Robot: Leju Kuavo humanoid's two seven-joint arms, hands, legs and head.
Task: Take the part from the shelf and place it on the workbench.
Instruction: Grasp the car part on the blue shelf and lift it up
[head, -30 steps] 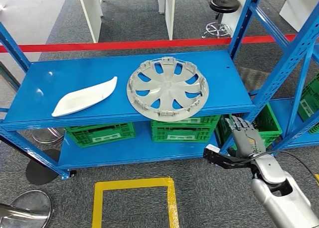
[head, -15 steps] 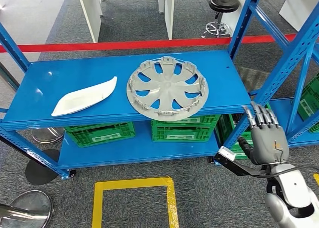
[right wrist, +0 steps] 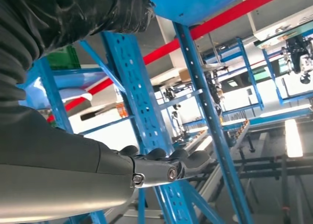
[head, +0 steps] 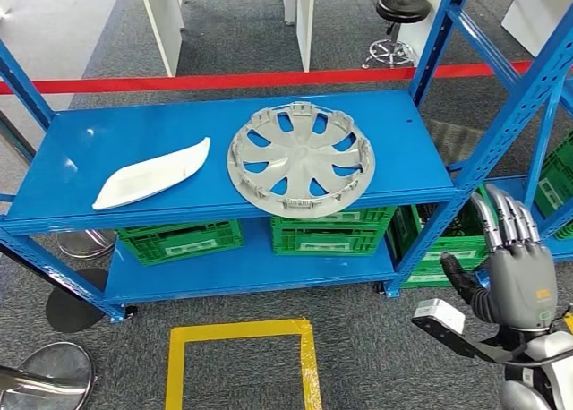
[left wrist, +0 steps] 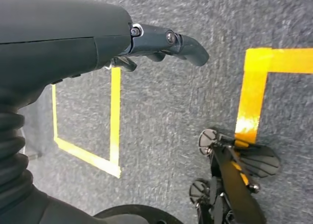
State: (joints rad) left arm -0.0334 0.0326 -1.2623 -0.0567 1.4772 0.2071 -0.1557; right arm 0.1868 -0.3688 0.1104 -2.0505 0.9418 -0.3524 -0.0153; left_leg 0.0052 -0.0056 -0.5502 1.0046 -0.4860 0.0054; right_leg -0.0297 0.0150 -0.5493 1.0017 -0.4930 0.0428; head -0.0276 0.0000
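Lying flat on the top board of the blue shelf is the grey wheel cover, a round part with curved spokes and holes between them. It sits toward the right side of the board, and blue shows through the holes. Nothing touches it. A long white part with pointed ends lies to its left on the same board, apart from it.

Down at the lower right of the head view, the right hand is raised in front of the shelf's slanted blue post. Its fingers point up and are spread apart, and it holds nothing. It is well below and to the right of the wheel cover. In the right wrist view the same right hand reaches out flat, with blue shelf posts behind it.

The left hand hangs over the grey carpet, and it holds nothing. Its fingers stretch out almost straight. Yellow tape lines run across the carpet under it.

Green crates stand on the lower board of the shelf. A yellow tape square marks the carpet in front of the shelf, and a red tape line runs across the carpet behind it. A black stool stands farther back.
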